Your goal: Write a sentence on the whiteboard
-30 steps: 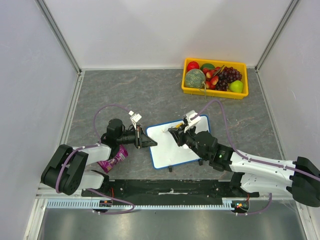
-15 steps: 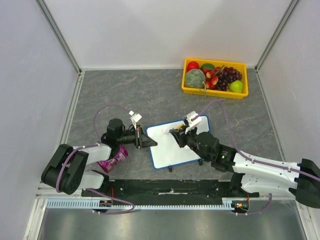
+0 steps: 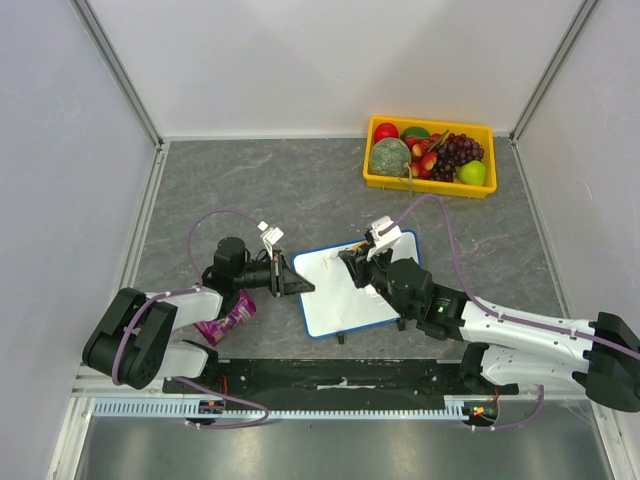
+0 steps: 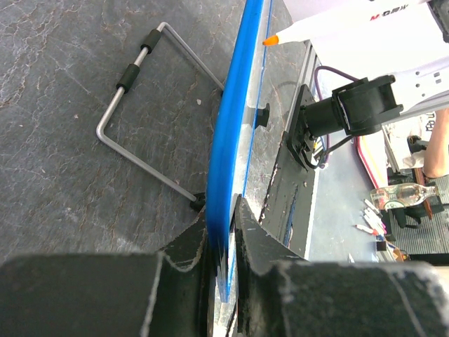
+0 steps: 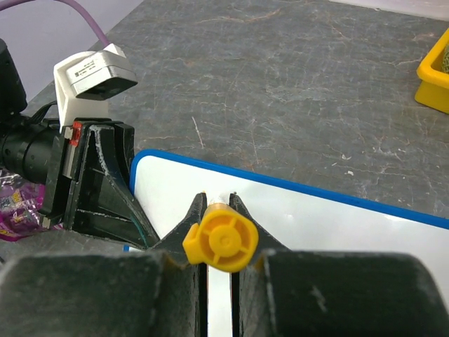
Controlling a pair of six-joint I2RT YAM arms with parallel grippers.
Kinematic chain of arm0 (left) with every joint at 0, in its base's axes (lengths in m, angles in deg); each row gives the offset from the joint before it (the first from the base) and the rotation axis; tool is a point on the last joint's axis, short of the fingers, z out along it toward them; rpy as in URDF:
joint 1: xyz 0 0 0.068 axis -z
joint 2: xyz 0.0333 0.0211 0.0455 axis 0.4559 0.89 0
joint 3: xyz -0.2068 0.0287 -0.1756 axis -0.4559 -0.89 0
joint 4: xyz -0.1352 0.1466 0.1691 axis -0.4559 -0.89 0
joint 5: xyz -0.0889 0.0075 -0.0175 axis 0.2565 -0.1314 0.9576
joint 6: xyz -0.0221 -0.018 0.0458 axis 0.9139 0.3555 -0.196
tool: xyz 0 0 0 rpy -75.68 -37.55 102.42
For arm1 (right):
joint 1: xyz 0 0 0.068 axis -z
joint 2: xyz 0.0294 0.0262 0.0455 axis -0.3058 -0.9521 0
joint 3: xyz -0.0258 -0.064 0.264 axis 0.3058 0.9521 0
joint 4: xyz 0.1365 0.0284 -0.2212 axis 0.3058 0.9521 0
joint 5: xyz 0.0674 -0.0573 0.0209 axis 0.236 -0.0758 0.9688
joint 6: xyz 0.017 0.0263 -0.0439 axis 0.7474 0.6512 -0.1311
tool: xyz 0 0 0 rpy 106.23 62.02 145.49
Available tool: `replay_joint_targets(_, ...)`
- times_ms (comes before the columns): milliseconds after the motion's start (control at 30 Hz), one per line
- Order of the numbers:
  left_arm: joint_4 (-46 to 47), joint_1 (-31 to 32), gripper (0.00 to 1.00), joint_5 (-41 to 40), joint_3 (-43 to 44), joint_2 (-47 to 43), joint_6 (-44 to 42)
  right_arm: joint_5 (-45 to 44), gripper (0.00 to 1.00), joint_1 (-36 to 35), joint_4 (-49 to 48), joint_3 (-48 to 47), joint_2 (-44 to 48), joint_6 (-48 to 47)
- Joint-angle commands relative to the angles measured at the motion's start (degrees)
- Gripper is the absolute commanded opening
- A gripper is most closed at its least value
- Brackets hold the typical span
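The whiteboard [image 3: 325,300], white with a blue frame, stands tilted at the table's middle. My left gripper [image 3: 298,286] is shut on its left edge; in the left wrist view the gripper [image 4: 223,235] pinches the blue frame [image 4: 235,126] edge-on. My right gripper [image 3: 350,258] is shut on a white marker with a yellow end [image 5: 221,242], over the board's upper left. The marker's orange tip [image 4: 270,41] is close to the board face. In the right wrist view the board [image 5: 337,225] is white, and no sentence shows on it.
A yellow tray [image 3: 378,181] of fruit sits at the back right; its corner shows in the right wrist view [image 5: 435,70]. A purple snack packet [image 3: 228,318] lies under my left arm. The board's wire stand [image 4: 140,105] rests on the grey table behind it.
My right gripper with the marker has shifted slightly left and away along the board's upper part. The left gripper and the board have not moved.
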Motion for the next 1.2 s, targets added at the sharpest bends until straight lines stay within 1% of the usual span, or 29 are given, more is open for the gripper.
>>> replay_joint_targets(0,-2.8,0.1,0.02,-2.4,0.3,1.1,-5.6,-3.2,0.0,-0.3,-2.0,-3.3,-0.9,-0.3)
replay_joint_targets(300,-2.8,0.2,0.02,-2.4,0.3,1.1,-5.6,-4.3,0.0,-0.3,-1.4,-2.8,-2.0,-0.2)
replay_joint_targets(633,-2.8,0.1,0.02,-2.4,0.3,1.3,-5.6,-2.9,0.0,-0.3,0.6,-1.0,-1.1,0.4)
replay_joint_targets(1167,-2.8,0.1,0.02,-2.4,0.4,1.3,-5.6,1.1,0.0,-0.3,1.3,0.8,-1.3,1.8)
